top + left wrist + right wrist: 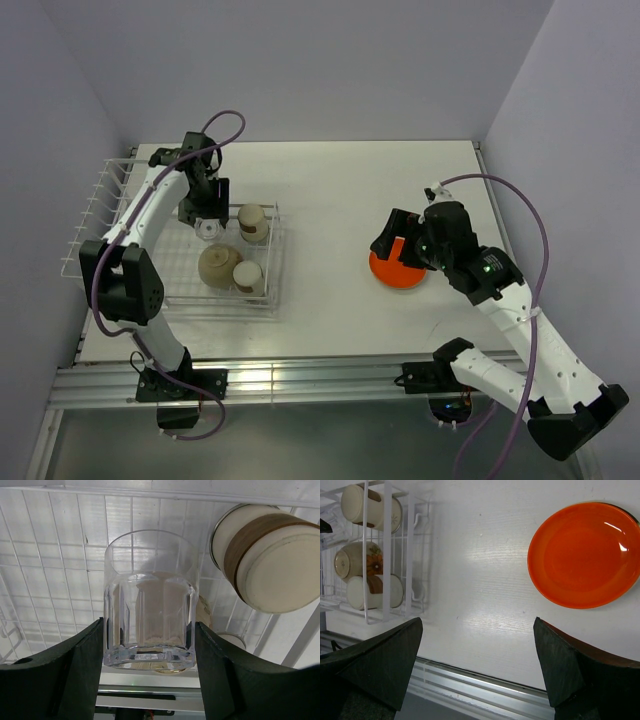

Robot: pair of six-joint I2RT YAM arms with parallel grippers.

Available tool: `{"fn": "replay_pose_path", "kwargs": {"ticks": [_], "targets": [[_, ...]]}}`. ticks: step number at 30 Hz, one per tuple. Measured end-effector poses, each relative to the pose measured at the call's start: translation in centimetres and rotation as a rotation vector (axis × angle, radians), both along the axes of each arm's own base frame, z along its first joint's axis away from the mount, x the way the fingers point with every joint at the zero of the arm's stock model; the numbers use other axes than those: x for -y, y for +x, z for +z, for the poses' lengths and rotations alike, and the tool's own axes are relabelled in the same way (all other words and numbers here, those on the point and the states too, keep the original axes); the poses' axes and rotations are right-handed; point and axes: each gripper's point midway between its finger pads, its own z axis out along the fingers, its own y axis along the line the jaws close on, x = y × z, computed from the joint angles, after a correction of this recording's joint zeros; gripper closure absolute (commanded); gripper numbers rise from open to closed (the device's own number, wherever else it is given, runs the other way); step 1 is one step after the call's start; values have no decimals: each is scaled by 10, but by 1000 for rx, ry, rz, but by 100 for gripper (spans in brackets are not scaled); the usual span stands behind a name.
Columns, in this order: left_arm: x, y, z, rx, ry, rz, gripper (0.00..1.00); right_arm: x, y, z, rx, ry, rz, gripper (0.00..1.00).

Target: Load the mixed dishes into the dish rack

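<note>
The left arm (140, 215) and the right arm (505, 305) have white smooth shells with black blocks at the joints. A thin purple cable (228, 122) comes out behind the left gripper (207, 225), and another one (522, 215) behind the right gripper (398, 252). The fingers (375, 665) are matte black wedges. A small green light (487, 266) glows just behind the right gripper.

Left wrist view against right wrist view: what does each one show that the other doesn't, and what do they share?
Only the left wrist view shows the grip: the left tool has its fingers pressed against both sides of the glass, with the wire floor of the rack behind it. Only the right wrist view shows the orange plate lying flat on the table, ahead of the open, empty right tool. Both show the rack and a cream cup with a brown band, standing in it.
</note>
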Motion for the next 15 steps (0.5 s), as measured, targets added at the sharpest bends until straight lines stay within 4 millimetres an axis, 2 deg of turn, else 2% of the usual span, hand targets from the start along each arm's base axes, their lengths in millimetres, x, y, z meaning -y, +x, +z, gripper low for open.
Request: {"fn": "replay_pose_path", "kwargs": {"ticks": [9, 15], "targets": [[2, -3, -4, -14, -10, 0, 100, 0, -1, 1, 4, 4, 3, 0], [3, 2, -19, -48, -14, 0, 99, 1, -2, -1, 5, 1, 4, 0]]}}
